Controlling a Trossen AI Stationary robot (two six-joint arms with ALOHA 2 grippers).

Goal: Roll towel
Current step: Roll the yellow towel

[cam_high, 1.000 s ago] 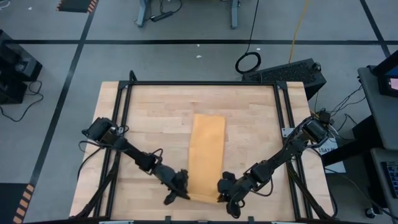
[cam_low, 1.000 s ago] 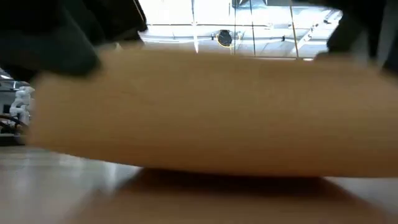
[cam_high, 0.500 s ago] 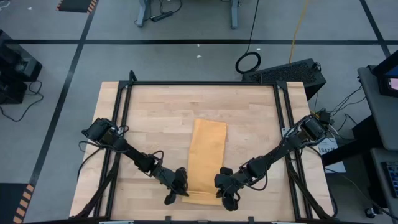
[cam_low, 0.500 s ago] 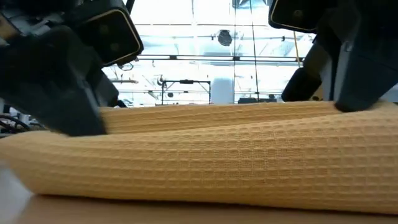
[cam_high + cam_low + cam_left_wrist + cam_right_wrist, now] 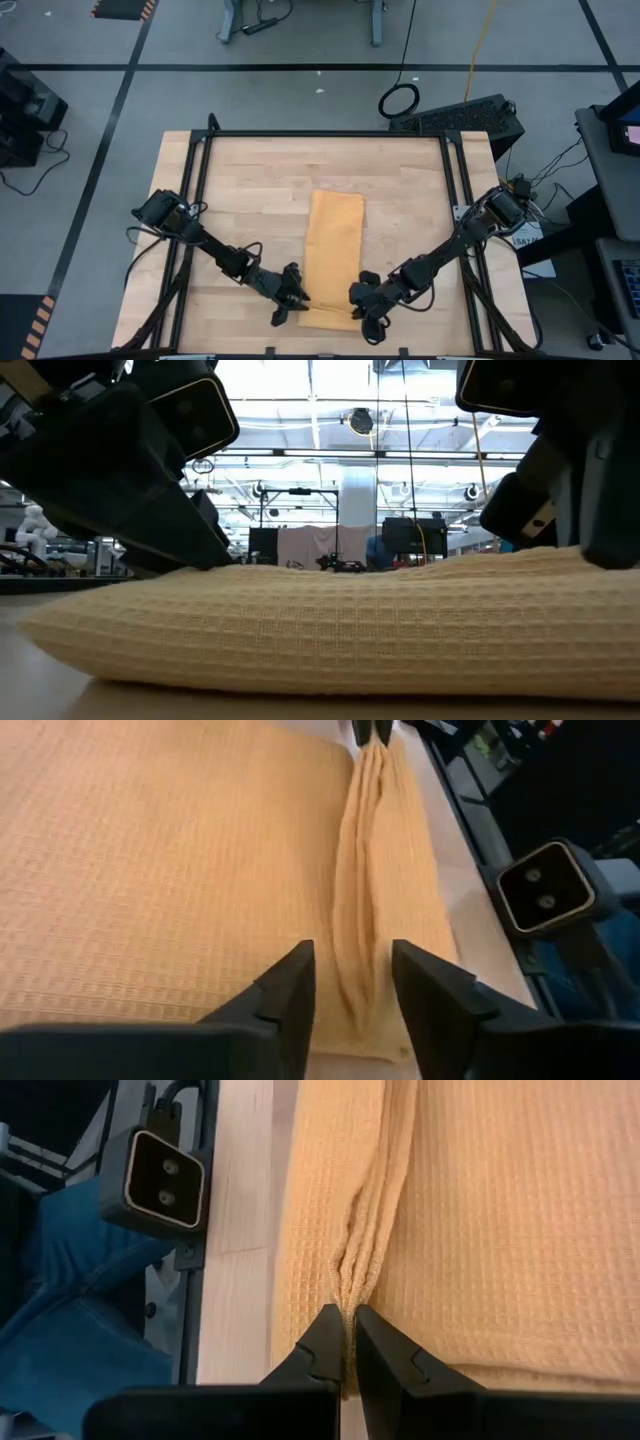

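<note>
Towel (image 5: 333, 252), mustard waffle cloth, lies folded into a long strip mid-table (image 5: 260, 190), with a raised fold at its near end. No containers for you to note. Wooden table sits in a black frame; grey taped floor surrounds it. Left gripper (image 5: 347, 982): jaws apart, straddling the fold's left end. Right gripper (image 5: 347, 1342): jaws pinched together on the fold's right end.

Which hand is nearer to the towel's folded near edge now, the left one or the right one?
Right. The right hand is shut on the towel's folded ridge. The left hand straddles that ridge at its other end, fingers apart.
</note>
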